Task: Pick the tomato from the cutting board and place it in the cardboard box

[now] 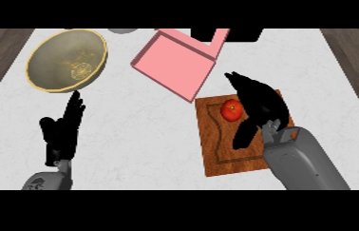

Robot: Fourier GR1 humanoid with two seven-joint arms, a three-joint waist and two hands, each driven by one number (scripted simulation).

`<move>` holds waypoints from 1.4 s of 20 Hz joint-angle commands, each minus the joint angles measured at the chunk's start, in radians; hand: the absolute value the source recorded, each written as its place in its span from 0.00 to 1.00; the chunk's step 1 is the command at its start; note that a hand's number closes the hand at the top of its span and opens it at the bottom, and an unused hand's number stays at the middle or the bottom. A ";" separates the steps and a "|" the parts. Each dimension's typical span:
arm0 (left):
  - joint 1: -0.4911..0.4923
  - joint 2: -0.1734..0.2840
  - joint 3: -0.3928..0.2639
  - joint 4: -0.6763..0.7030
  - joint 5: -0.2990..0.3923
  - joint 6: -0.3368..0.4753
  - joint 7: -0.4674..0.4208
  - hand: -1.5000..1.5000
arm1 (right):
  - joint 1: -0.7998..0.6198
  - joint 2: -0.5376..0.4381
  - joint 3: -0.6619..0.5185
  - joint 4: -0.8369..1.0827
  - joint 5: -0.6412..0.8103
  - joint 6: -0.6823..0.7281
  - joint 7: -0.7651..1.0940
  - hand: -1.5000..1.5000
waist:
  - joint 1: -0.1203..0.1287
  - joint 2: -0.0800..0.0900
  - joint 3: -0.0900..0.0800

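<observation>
Head view, left to right across the pale worktop (140, 130).

Far left, upper: round bowl (67, 60) with gilt rim, apart from all else.

Left, lower: left hand (61, 132) at rest, fingers straight and pointing up, nothing held.

Centre, upper: pink open box (175, 66), presumably the task's cardboard box, set at a slant; one flap raised at its far right side; interior bare, no tomato within.

Right of centre: wooden cutting board (217, 151), long axis running from near edge to far edge, slightly tilted; its far corner just beside the box's near corner.

On the board's far half: tomato (232, 110), red, round, hence no marked long axis; small pale spot on top, possibly the stem scar facing upward, though too small to tell.

Right: right hand (256, 104) over the board, fingers curved and spread beside and above the tomato, thumb extended toward the near edge; not closed round the fruit, contact with it not discernible.

Progress, as judged: picking not yet done; grasp, lift, carry to the box and release all left.
</observation>
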 commanded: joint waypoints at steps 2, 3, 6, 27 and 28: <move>-0.036 -0.029 0.010 0.014 -0.033 0.014 0.003 0.50 | 0.033 0.072 -0.006 -0.022 0.065 0.024 0.049 0.00 | -0.002 0.000 0.000; -0.007 -0.032 0.009 -0.029 -0.028 0.013 0.036 0.50 | -0.034 0.058 -0.060 0.064 0.055 0.047 -0.008 0.00 | 0.001 0.000 0.000; -0.019 -0.031 -0.004 -0.069 -0.055 0.021 0.080 0.50 | -0.032 0.118 -0.047 0.014 0.083 0.063 0.084 0.00 | 0.000 -0.001 0.000; -0.026 -0.057 0.066 0.053 -0.071 -0.060 -0.033 0.50 | -0.086 0.148 -0.134 0.381 0.288 -0.048 -0.170 0.00 | 0.001 0.001 0.000; -0.054 -0.045 0.094 0.086 -0.056 -0.067 -0.031 0.50 | -0.016 0.145 -0.095 0.313 0.301 -0.035 -0.170 0.00 | -0.002 0.001 0.000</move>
